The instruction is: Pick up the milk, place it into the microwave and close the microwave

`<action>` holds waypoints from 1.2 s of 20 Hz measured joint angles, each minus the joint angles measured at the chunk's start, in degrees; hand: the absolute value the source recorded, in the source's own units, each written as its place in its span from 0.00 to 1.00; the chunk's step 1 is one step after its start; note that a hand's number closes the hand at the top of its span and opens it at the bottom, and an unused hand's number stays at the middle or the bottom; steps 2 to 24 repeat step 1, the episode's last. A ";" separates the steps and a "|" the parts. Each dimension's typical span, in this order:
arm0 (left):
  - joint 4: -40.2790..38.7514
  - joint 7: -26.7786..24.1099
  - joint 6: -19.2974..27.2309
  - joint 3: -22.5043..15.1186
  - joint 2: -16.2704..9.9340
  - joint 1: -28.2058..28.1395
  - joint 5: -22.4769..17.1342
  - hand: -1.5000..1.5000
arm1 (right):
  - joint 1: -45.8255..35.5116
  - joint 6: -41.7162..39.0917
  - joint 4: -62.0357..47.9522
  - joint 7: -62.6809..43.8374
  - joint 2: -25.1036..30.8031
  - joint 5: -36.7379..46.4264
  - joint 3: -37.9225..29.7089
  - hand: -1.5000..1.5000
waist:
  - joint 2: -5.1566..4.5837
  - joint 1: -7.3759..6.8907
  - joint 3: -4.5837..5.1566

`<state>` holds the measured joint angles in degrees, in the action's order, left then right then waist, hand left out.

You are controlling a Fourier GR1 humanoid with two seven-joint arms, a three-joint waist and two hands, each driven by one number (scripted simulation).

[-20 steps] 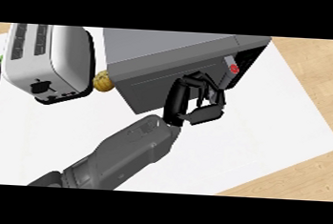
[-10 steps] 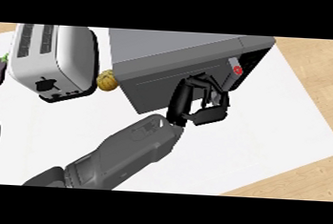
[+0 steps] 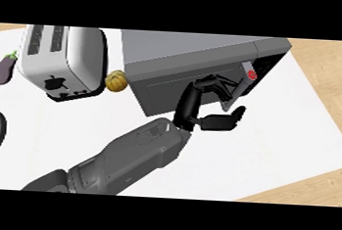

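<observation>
Currently: desk (image 3: 273,156) white. Microwave (image 3: 198,64) door looks nearly shut; milk not visible, presumably inside. Toaster (image 3: 64,60) left, clear of action. Left hand (image 3: 207,106) beside door handle, fingers extended, grasping nothing. Advice: push square near latch edge until seated. Right hand not seen.

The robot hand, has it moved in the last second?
Yes. The robot hand has opened its fingers, staying by the microwave handle.

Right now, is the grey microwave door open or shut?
Shut: the grey microwave door lies flush against its front, the black robot hand against it.
</observation>
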<state>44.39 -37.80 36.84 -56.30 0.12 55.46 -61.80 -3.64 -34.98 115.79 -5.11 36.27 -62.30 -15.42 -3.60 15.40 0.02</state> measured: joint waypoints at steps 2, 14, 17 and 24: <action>-0.02 -0.18 -0.24 -0.06 -0.01 -0.03 -0.33 0.00 | 0.38 -0.02 0.23 -0.15 0.12 -0.15 -0.08 0.00 | 0.02 -0.08 0.02; -0.02 -0.18 -0.24 -0.06 -0.01 -0.03 -0.33 0.00 | 0.38 -0.02 0.23 -0.15 0.12 -0.15 -0.08 0.00 | 0.02 -0.08 0.02; -0.02 -0.18 -0.24 -0.06 -0.01 -0.03 -0.33 0.00 | 0.38 -0.02 0.23 -0.15 0.12 -0.15 -0.08 0.00 | 0.02 -0.08 0.02; -0.02 -0.18 -0.24 -0.06 -0.01 -0.03 -0.33 0.00 | 0.38 -0.02 0.23 -0.15 0.12 -0.15 -0.08 0.00 | 0.02 -0.08 0.02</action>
